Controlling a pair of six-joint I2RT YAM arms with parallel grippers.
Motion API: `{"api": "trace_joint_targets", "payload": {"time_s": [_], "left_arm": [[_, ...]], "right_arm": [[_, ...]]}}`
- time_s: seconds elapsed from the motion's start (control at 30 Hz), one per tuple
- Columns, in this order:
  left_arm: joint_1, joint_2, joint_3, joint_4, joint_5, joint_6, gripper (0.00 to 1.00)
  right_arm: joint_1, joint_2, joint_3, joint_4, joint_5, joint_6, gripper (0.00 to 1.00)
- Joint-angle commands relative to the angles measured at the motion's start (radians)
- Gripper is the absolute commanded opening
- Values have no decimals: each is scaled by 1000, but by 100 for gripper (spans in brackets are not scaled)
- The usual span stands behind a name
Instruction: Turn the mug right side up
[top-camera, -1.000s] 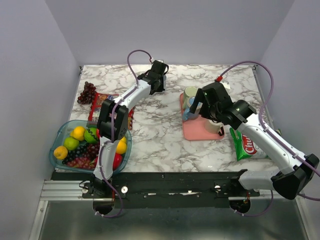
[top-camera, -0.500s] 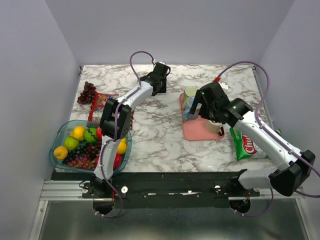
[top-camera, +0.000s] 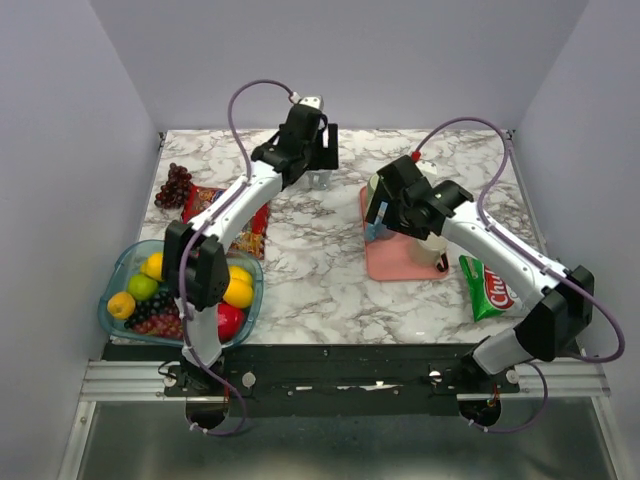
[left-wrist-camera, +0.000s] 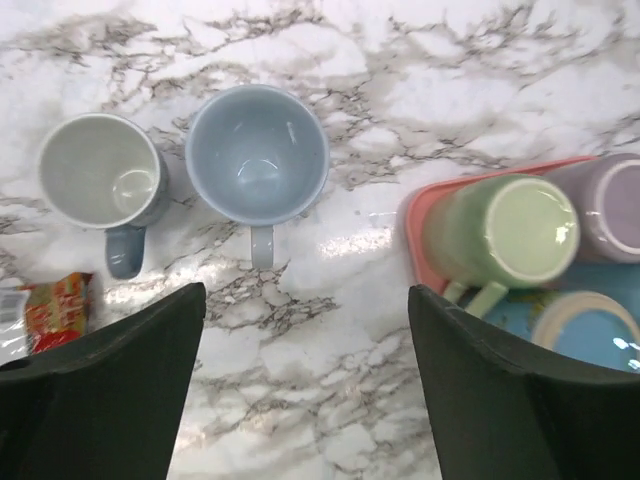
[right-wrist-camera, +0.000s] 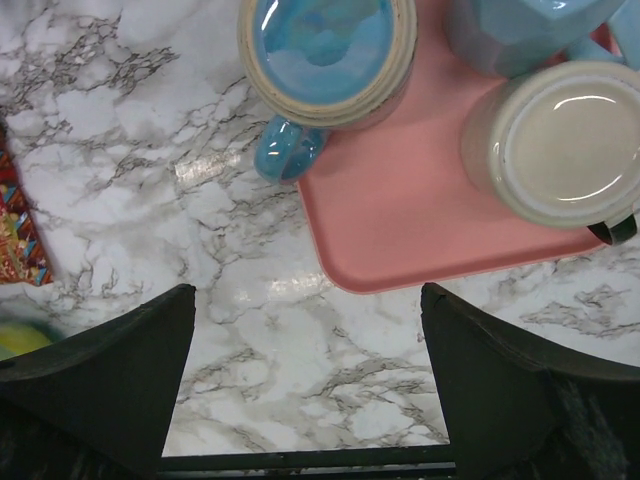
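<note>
The blue mug (right-wrist-camera: 325, 45) sat bottom up at the left edge of the pink tray (right-wrist-camera: 400, 225), its handle hanging over the marble. It lay ahead of the right gripper (right-wrist-camera: 308, 295), roughly in line with the gap between its fingers and untouched. It was off to the right of the left gripper (left-wrist-camera: 305, 300).

A snack packet (left-wrist-camera: 50, 300) lay left of the tray. Nearer the tray stood a white mug (left-wrist-camera: 100, 175) and a grey-blue mug (left-wrist-camera: 257, 150), both upright. On the tray, a green mug (left-wrist-camera: 510, 235), a purple mug (left-wrist-camera: 612, 200), a faceted pale-blue mug (right-wrist-camera: 520, 30) and a cream mug (right-wrist-camera: 565, 145) crowded the blue mug. The green and cream ones were base up. A chip bag (top-camera: 487, 290) lay just right of the tray.

Both pairs of jaws were spread wide and gripped nothing.
</note>
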Motion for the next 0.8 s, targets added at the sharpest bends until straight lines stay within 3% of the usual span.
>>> {"api": "trace_joint_targets", "payload": {"time_s": [0.0,0.33,0.43,0.6,0.77], "left_arm": [[-4,-261,-86,0,-16,19,99],[-1,-573,-331,-46,47,11,99],[2,-628,-380,-46,88,-6,99],[5,-650,-414,-37,203,-53,99],[7,-649,-430,-25,228,-67,99]], "right_arm": [[-7,102,54,-32,22,93,99],[-7,324,230,-150,102,302,99],[-9,376,282,-217,131,392,94],[-21,525,419,-356,154,485,90],[-27,558,404,-368,173,528,82]]}}
